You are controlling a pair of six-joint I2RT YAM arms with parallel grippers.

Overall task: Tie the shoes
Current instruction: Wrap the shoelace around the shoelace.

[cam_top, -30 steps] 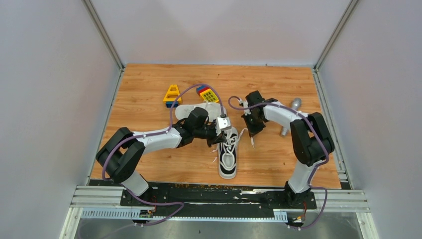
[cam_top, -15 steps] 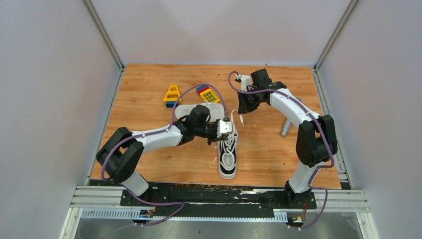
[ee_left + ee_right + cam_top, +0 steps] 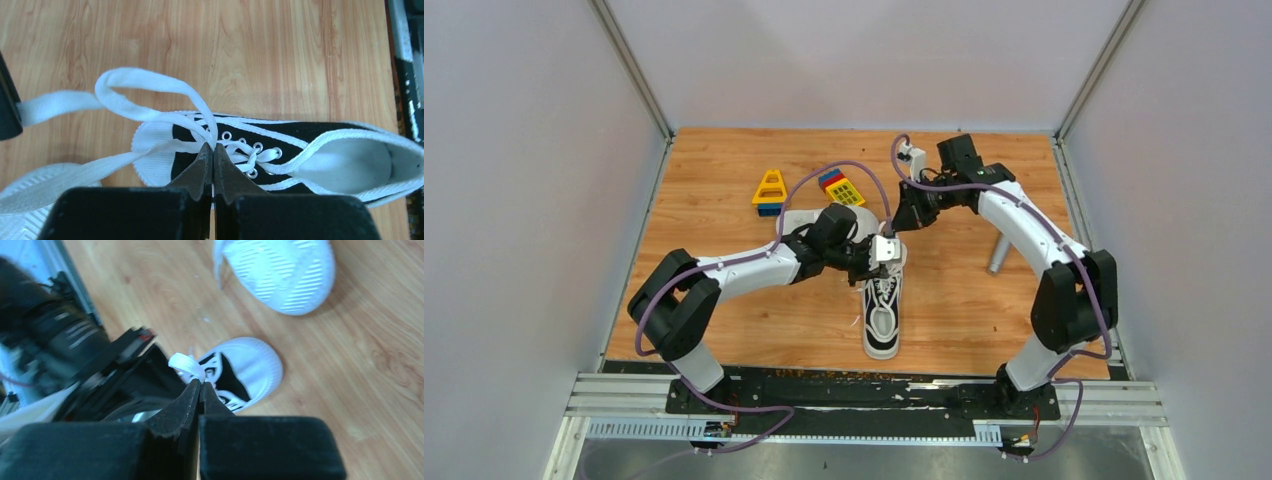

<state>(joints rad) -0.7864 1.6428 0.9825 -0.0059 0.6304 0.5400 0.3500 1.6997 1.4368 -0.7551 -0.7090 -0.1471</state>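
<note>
I've got my left arm stretched low toward centre, left tool jaws pressed tight — right arm arched out and bent back inward, right tool tilted down, jaws tight too. Each pinches lace; tools sit near each other.

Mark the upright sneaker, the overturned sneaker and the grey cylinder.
Upright black canvas sneaker, white laces (image 3: 883, 325): top view, heel opening.
Overturned sneaker, white sole up (image 3: 280, 270): right wrist view, ribbed sole.
Grey metal cylinder (image 3: 999, 255): top view, mid-body.
</note>
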